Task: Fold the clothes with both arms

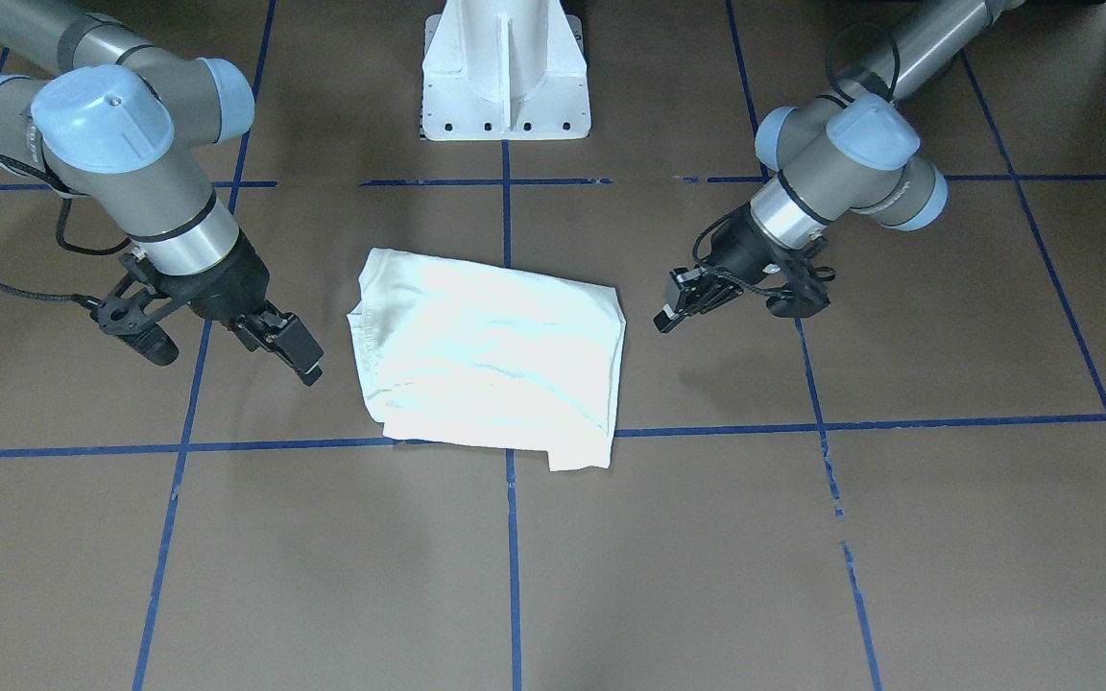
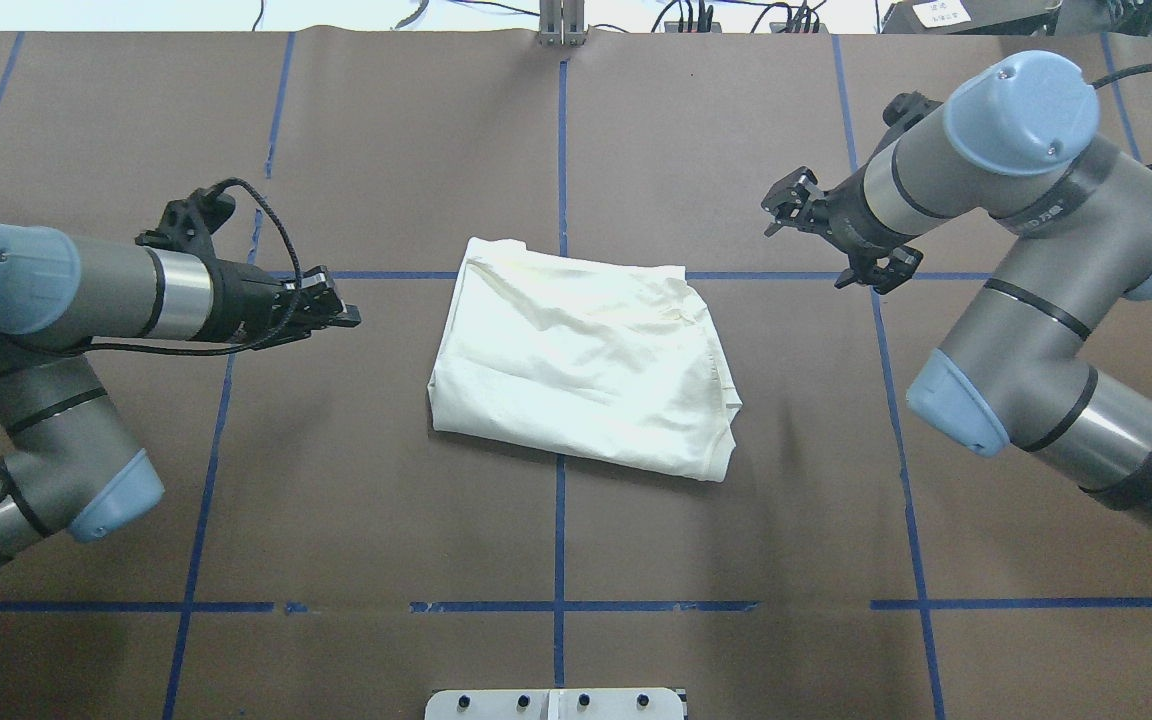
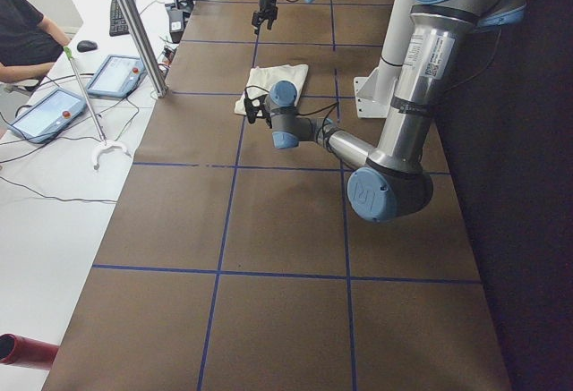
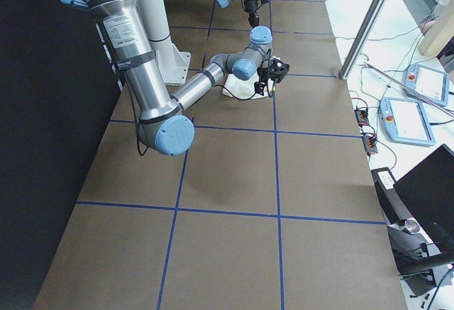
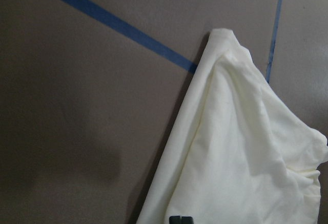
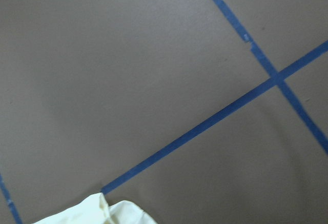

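The clothes are one cream shirt [image 1: 486, 355] [image 2: 581, 360], folded into a rough rectangle with its plain side up, lying flat at the table's centre. My left gripper [image 2: 348, 315] [image 1: 665, 317] hovers a short way off the shirt's left edge, shut on nothing. The left wrist view shows its tips [image 5: 179, 219] together over the shirt [image 5: 241, 152]. My right gripper [image 2: 774, 212] [image 1: 308, 369] hangs beyond the shirt's far right corner, apart from it, and looks open and empty. In the right wrist view only a corner of the shirt [image 6: 97, 214] shows.
The white pedestal base [image 1: 505, 77] stands behind the shirt on the robot's side. Blue tape lines [image 2: 559, 530] grid the brown table. Off the table's far edge are a metal post [image 3: 134, 29], tablets [image 3: 116, 73] and cables.
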`<state>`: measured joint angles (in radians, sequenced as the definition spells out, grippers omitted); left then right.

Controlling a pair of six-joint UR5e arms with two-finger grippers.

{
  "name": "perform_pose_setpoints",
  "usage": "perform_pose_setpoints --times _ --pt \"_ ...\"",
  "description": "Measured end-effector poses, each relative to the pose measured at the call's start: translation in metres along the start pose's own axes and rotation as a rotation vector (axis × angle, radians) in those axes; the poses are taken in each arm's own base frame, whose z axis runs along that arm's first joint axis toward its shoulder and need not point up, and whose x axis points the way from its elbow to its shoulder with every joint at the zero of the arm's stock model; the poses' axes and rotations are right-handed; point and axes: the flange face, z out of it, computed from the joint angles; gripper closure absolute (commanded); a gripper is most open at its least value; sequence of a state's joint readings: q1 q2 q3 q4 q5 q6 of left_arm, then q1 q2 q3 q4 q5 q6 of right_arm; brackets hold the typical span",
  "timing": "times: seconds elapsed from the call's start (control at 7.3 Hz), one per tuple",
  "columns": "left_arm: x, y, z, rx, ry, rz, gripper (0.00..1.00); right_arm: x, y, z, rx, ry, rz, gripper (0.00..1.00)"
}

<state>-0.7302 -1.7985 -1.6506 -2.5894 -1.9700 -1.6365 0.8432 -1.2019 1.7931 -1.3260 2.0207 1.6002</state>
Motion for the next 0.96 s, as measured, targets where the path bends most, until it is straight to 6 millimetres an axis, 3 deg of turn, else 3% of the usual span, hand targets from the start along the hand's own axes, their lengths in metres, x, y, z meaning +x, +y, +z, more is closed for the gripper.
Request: perform_pose_setpoints --times 0.27,0.55,0.82,0.96 --pt "-0.078 -0.034 -0.076 0.060 -0.094 0.194 1.00 0.063 -0.055 -0.022 0.004 0.036 -0.120 0.00" --pt "-0.149 -0.093 -0.169 0.125 -0.225 0.392 1.00 0.151 -0.133 -0.064 0.009 0.067 -0.280 0.00" --pt "-0.197 -0.150 -0.257 0.143 -0.399 0.553 1.00 0.236 -0.192 -0.110 -0.010 0.102 -0.433 0.00" --pt "-0.216 -0.173 -0.290 0.101 -0.484 0.569 1.00 0.271 -0.209 -0.127 -0.036 0.129 -0.515 0.00"
